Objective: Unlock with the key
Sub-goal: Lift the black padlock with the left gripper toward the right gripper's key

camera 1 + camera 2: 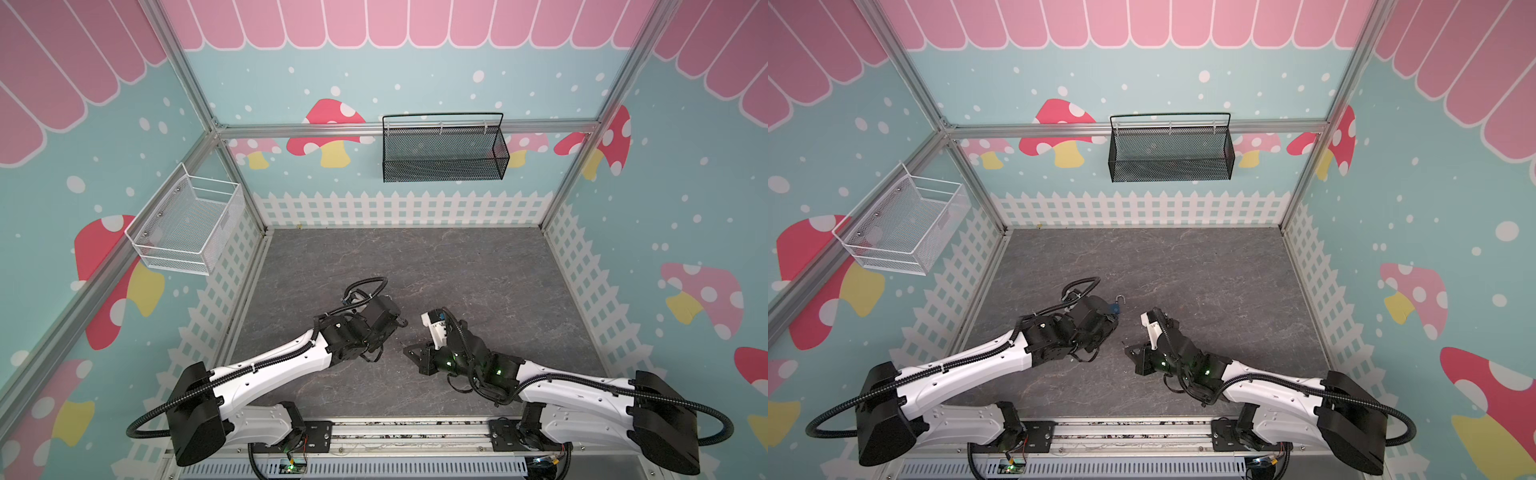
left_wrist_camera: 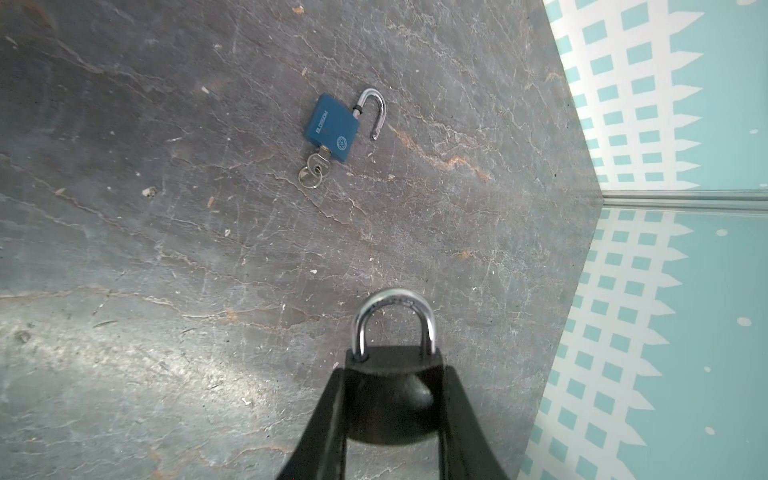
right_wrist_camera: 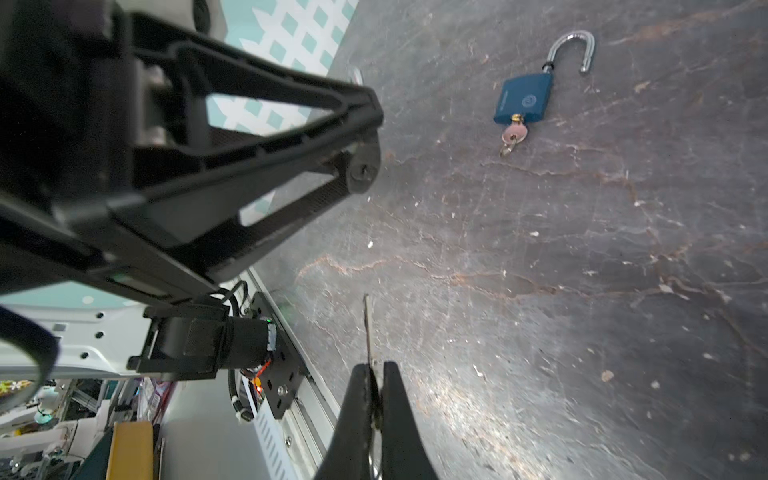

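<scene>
A black padlock (image 2: pixel 395 399) with a silver shackle (image 2: pixel 392 316), both legs of the loop seated in the body, sat clamped between the fingers of the left gripper (image 2: pixel 394 372). It was held above the front middle of the dark grey stone-patterned tabletop (image 1: pixel 457 270), and the shackle stuck out past the fingertips.

Facing it across a strip of bare tabletop, the right gripper (image 3: pixel 376 370) was clenched on a thin silver key (image 3: pixel 368 328). The key was seen edge-on in the right wrist view, its blade reaching out beyond the fingertips. In both top views the two grippers stood near each other but apart, so the key was not touching the lock.

Just beyond the left gripper lay a blue padlock (image 2: pixel 332 126), flat on the tabletop with its silver shackle swung open. Another key (image 2: pixel 318 160) was pushed into the base of the blue padlock, and a small metal ring (image 2: pixel 309 176) hung from that key. In a top view only a corner of the blue padlock (image 1: pixel 1113 308) showed past the left arm's wrist.

Farther out, a white wire basket (image 1: pixel 187 224) hung on the left wall and a black mesh basket (image 1: pixel 444 149) on the back wall. Both walls were painted with mushrooms and a white picket fence (image 1: pixel 395 208).
</scene>
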`<state>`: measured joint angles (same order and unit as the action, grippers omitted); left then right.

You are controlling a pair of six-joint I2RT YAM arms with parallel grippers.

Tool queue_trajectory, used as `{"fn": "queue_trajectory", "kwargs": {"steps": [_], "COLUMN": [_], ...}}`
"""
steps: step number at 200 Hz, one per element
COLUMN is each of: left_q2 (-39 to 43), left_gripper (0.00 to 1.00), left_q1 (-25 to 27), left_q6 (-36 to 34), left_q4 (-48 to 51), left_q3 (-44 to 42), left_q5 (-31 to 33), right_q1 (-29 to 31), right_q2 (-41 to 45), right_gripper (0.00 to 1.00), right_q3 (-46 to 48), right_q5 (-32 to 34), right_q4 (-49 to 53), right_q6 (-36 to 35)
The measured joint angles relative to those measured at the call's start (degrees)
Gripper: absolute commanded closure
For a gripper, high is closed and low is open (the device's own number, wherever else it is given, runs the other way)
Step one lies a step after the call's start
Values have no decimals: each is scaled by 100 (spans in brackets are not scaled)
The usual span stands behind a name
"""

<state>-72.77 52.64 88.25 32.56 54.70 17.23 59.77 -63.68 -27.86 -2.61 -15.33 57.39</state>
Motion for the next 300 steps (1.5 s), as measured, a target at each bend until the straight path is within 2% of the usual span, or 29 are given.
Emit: {"fn": "queue_trajectory", "kwargs": {"steps": [26, 61, 300], "left_q2": [46, 155, 181], "left_gripper": [100, 100, 100], "left_q1": [4, 4, -2], "left_q6": [142, 203, 310], "left_q4": [-46, -87, -289], "left_q3": [0, 0, 0], "left_q5": [0, 0, -28], "right_q1": [26, 28, 28], "right_q2": [-81, -431, -927], "right_gripper": [100, 100, 100], "right_q3": [-9, -136, -525], "right_q5": [404, 627, 909], "right_q4": [-404, -643, -946], "right_q6": [101, 98, -11]}}
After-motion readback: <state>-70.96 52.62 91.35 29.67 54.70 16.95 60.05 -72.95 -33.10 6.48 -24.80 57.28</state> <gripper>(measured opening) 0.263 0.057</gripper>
